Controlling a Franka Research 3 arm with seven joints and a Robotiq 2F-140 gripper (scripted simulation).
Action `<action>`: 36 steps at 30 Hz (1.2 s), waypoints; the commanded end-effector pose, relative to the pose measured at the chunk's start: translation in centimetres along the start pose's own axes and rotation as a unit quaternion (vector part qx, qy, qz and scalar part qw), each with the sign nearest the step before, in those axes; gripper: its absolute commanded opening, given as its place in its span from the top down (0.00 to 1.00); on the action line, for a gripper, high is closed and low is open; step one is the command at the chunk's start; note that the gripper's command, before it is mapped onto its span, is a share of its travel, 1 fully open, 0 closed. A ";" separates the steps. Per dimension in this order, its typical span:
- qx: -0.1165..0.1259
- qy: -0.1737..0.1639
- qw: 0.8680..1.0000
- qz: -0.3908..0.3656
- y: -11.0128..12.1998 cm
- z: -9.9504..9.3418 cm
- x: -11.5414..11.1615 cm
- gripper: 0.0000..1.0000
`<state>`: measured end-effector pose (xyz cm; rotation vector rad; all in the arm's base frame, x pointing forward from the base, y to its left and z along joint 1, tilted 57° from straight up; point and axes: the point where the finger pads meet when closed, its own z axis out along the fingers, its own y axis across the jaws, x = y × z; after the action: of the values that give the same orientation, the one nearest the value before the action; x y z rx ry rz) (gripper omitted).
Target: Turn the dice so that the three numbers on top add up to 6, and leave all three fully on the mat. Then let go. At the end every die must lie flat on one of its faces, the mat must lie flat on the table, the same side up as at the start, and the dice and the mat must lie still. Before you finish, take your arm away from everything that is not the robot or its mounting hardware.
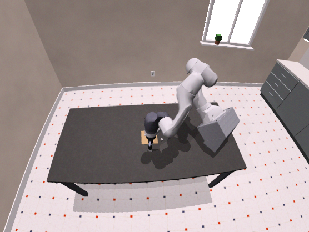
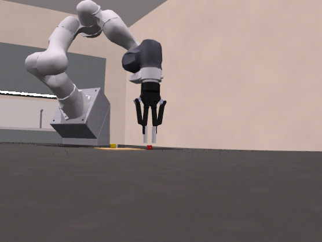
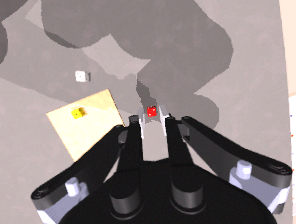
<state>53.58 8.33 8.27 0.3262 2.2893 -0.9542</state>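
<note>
The gripper (image 1: 150, 150) (image 2: 149, 142) (image 3: 153, 118) points down, its fingers partly open with nothing between them. The red die (image 2: 149, 147) (image 3: 152, 111) lies on the table beside the mat, just below the gap between the fingertips. The tan mat (image 1: 144, 141) (image 2: 101, 149) (image 3: 92, 135) lies flat. The yellow die (image 2: 113, 146) (image 3: 78, 113) sits on the mat near one edge. The white die (image 1: 162, 139) (image 3: 82, 76) lies on the table off the mat, beyond that edge in the wrist view. The top numbers are too small to read surely.
The dark table (image 1: 97, 155) carries the arm's grey slanted base (image 1: 215, 133) at its right end. The arm reaches over the mat from that side and hides part of it in the top view. Arm shadows fall around the red and white dice.
</note>
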 end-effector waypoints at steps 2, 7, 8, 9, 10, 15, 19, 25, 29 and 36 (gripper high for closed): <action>-0.001 0.000 1.000 -0.001 0.0 0.0 0.0 0.81; -0.001 0.000 1.000 -0.001 0.0 0.0 0.0 0.81; -0.001 0.000 1.000 -0.001 0.0 0.1 0.0 0.81; -0.001 0.000 1.000 -0.001 0.0 0.1 0.0 0.81; -0.001 0.000 1.000 -0.001 0.0 0.2 0.0 0.81; -0.001 0.000 1.000 -0.001 0.0 0.7 0.0 0.81; -0.001 0.000 1.000 -0.001 0.0 1.2 0.0 0.81; -0.001 0.000 1.000 -0.001 0.0 1.7 0.0 0.81; -0.001 0.000 1.000 -0.001 0.0 2.1 0.0 0.81; -0.001 0.000 1.000 -0.001 0.0 2.2 0.0 0.81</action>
<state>54.39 6.59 7.12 0.3318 2.2897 -0.9586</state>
